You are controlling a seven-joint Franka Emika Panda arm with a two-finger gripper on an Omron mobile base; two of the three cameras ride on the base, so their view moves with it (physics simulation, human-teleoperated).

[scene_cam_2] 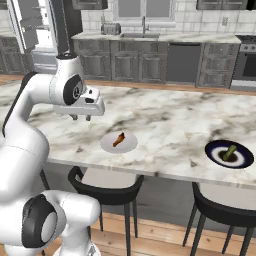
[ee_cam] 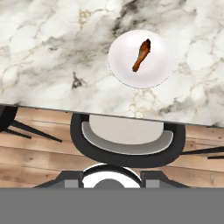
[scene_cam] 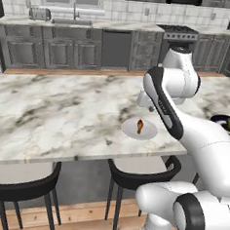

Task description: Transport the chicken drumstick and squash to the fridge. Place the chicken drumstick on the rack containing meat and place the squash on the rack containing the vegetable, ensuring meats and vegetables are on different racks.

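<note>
The chicken drumstick (scene_cam_2: 118, 139) lay on a white plate (scene_cam_2: 111, 145) near the front edge of the marble island counter (scene_cam_2: 165, 120), centre of the right base frame; upper centre in the hand view (ee_cam: 141, 55). The squash (scene_cam_2: 229, 152) sat on a dark blue-rimmed plate (scene_cam_2: 216, 156) at right, well apart from the drumstick. The gripper (scene_cam_2: 80, 118) hung above the counter, left of the white plate, touching nothing; its jaws were open. Black stools (scene_cam_2: 106, 187) stood under the counter edge. Fridge (scene_cam_2: 35, 31) stood open at upper left.
</note>
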